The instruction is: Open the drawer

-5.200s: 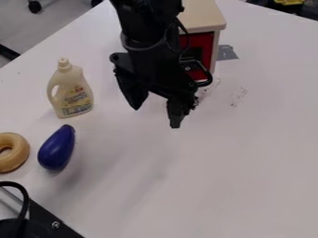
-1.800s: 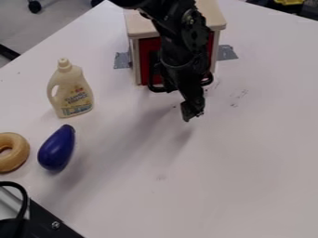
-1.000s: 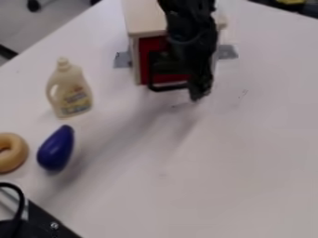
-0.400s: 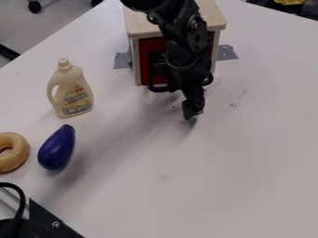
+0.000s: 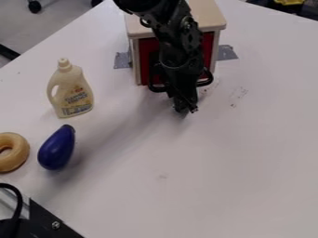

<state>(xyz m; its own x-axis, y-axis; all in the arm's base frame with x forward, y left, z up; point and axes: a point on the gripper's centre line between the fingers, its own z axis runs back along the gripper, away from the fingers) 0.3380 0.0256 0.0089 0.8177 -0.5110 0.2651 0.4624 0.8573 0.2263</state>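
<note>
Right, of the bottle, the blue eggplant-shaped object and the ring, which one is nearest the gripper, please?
The cream, labelled bottle is nearest the gripper; the blue object and the tan ring both lie farther off.

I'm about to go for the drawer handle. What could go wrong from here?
The gripper hangs in front of the black handle and hides its middle, so a grasp might miss or slip. A hard pull could strain the grey tape beside the cabinet. A wide swing toward the bottle might tip it, since it stands upright.
</note>
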